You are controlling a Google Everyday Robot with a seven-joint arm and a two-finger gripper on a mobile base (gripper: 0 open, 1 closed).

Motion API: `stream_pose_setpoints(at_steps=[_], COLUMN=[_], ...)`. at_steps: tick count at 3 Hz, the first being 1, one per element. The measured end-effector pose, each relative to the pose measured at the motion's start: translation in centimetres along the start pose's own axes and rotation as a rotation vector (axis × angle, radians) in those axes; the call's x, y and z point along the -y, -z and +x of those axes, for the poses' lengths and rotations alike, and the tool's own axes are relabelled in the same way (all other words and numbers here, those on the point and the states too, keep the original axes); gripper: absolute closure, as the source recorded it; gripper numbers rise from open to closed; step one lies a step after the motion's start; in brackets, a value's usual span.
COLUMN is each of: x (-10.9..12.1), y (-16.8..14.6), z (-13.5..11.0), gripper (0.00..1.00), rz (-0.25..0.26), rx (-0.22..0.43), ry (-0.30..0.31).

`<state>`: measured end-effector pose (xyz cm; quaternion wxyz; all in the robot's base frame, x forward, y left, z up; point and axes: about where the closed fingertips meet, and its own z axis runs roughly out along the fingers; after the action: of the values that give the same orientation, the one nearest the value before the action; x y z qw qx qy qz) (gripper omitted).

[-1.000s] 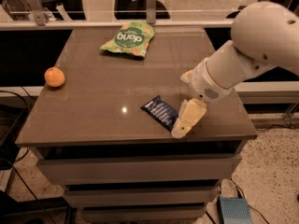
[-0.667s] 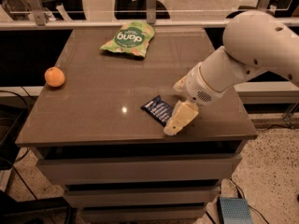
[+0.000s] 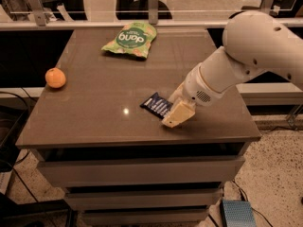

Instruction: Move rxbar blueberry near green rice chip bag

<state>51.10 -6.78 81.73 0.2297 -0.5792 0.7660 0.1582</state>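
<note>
From my station I see the gripper (image 3: 175, 115) low over the front right part of the brown table (image 3: 94, 98), its cream tip angled down and toward the front edge. It is at the right end of the rxbar blueberry (image 3: 155, 104) and looks to be touching or overlapping that end. Whether the gripper is parted or closed on anything I cannot tell from this angle. The bar lies flat on the tabletop, turned diagonally, its dark blue wrapper showing to the left of the tip. The white arm (image 3: 246, 51) reaches in from the right side. The green rice chip bag (image 3: 130, 39) lies flat near the back edge, well apart from the bar. An orange (image 3: 56, 77) sits near the table's left edge, far from both.
</note>
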Motion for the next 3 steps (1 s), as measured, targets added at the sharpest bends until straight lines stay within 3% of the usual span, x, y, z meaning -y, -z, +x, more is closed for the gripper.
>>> stream_pose_setpoints(at_steps=[1, 2, 3], x=[0.0, 0.0, 2.2], y=[0.3, 0.4, 3.4], z=[-0.2, -0.2, -0.6], gripper=[0.88, 1.0, 1.0], rz=[0.0, 0.0, 0.054], rx=[0.0, 0.0, -0.012], ry=[0.0, 0.0, 0.002])
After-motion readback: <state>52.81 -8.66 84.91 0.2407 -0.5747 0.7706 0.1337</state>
